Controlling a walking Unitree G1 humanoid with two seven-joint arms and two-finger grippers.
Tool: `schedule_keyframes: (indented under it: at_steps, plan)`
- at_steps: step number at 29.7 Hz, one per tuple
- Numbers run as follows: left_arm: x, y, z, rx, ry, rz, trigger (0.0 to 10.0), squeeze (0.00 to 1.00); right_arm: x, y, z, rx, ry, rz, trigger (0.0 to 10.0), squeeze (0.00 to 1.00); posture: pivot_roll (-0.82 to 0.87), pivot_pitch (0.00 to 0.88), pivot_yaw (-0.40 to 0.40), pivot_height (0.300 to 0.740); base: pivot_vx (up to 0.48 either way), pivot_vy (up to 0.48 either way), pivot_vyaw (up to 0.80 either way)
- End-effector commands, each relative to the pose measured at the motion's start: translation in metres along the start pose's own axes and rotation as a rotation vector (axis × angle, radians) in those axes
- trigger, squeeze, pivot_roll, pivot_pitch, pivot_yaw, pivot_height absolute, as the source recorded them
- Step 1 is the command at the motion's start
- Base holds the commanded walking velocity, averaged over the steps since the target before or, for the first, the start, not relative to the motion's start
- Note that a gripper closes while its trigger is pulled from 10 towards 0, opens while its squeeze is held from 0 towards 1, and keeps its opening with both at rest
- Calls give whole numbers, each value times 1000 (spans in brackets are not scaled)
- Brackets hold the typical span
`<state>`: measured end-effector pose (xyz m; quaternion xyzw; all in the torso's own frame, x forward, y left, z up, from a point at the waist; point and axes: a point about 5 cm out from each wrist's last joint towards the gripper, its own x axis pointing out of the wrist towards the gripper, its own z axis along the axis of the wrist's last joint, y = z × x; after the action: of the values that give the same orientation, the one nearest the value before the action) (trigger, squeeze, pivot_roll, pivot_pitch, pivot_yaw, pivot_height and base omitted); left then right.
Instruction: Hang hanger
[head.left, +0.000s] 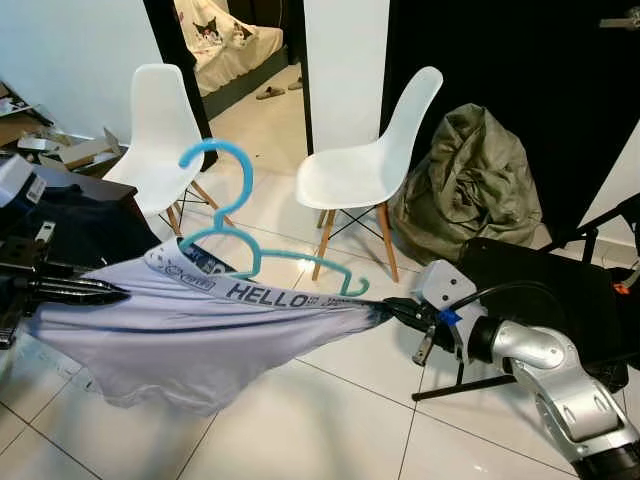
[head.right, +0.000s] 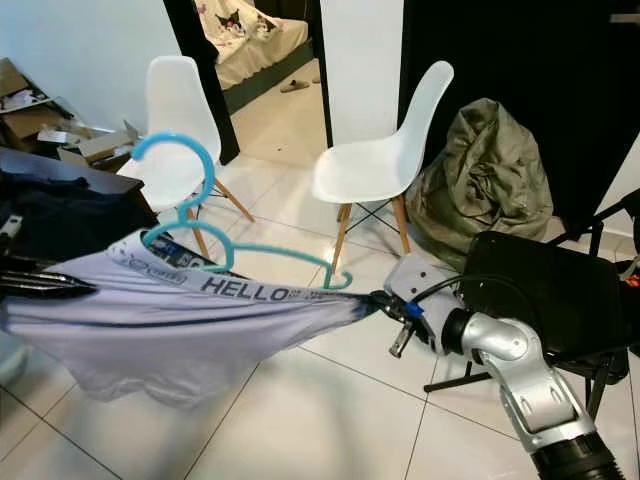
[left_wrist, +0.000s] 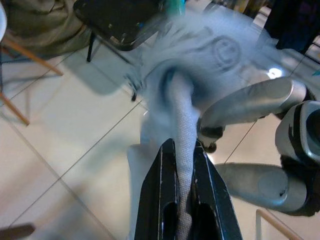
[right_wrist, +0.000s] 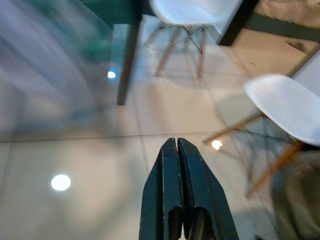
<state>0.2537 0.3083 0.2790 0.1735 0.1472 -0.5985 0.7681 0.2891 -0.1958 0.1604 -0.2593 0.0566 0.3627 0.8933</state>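
A pale lilac pair of underpants with "HELLO" on its waistband hangs stretched above the tiled floor between my two grippers. A turquoise hanger (head.left: 245, 215) sits in its waist opening, hook rising free above the waistband. My left gripper (head.left: 115, 293) is shut on the underpants' left end; the left wrist view shows a rope of cloth (left_wrist: 185, 125) pinched between the black fingers (left_wrist: 162, 190). My right gripper (head.left: 392, 308) is shut on the bunched right end of the underpants. In the right wrist view its fingers (right_wrist: 167, 165) are pressed together.
Two white chairs (head.left: 160, 130) (head.left: 365, 170) stand behind the underpants. An olive sack (head.left: 475, 175) leans against the dark wall. A black seat (head.left: 560, 290) sits by my right arm. Dark clothes (head.left: 70, 220) and cardboard boxes (head.left: 80, 150) lie left. An open doorway (head.left: 245, 50) leads to a bedroom.
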Motion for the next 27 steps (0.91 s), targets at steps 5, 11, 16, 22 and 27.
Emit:
schedule_keyframes:
  at_steps: [5, 11, 16, 22, 27]
  plan:
    - [-5, -6, 2, -9, 44, -30, 0, 0, -2, -9, -1, -18, 5, -53, 0, 0, -25, 46, 57, 740, 0, 0, 0]
    - [0, -5, 2, 0, 40, -48, 0, 0, 0, -9, 2, -20, -10, -58, 0, 0, -26, 43, 58, 740, 0, 0, 0]
    - [3, 5, 1, 69, 37, -8, 0, 0, 3, -5, 7, 36, -65, -50, 431, 0, -26, 44, 59, 740, 0, 0, 0]
    - [6, 28, 16, 205, -77, 174, 0, 0, 4, -13, 11, 369, -258, -157, 10000, 145, -24, 45, 58, 740, 0, 0, 0]
    - [16, 30, 38, 262, -259, 181, 0, 0, 0, -12, 2, 623, -396, -192, 10000, 1000, -29, 46, 61, 740, 0, 0, 0]
